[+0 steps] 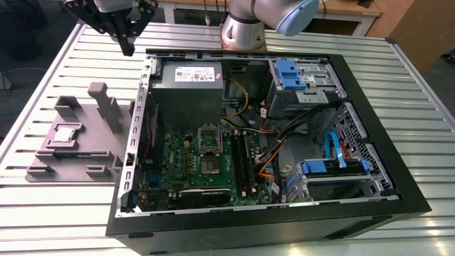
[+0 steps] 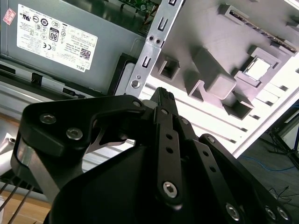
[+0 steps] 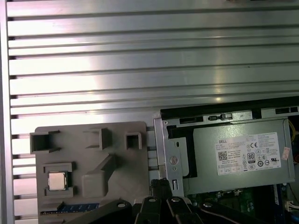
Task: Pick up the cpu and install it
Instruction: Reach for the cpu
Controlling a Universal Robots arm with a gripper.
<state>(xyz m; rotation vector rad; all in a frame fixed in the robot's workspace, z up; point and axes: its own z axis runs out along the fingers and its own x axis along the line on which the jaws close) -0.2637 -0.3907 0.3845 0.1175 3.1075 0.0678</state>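
The cpu (image 1: 65,133) is a small silver square lying flat in a recess of the mauve-grey tray (image 1: 96,140), on the exterior view's left of the open computer case. My gripper (image 1: 128,50) hangs high above the table near the case's far corner, well apart from the cpu, shut with nothing between its fingers. In both wrist views the cpu (image 2: 258,69) (image 3: 58,180) sits in the tray (image 2: 205,28) (image 3: 84,140), and the black gripper (image 2: 162,94) (image 3: 160,184) tip points at the case's edge. The black socket (image 1: 212,165) lies on the green motherboard.
The open case (image 1: 370,208) holds a grey power supply (image 1: 188,80), blue drive brackets (image 1: 286,72) and loose cables. Upright blocks (image 1: 106,106) rise from the tray beside the cpu. A memory stick (image 1: 74,156) lies in the tray. The arm's base (image 1: 243,32) stands behind the case.
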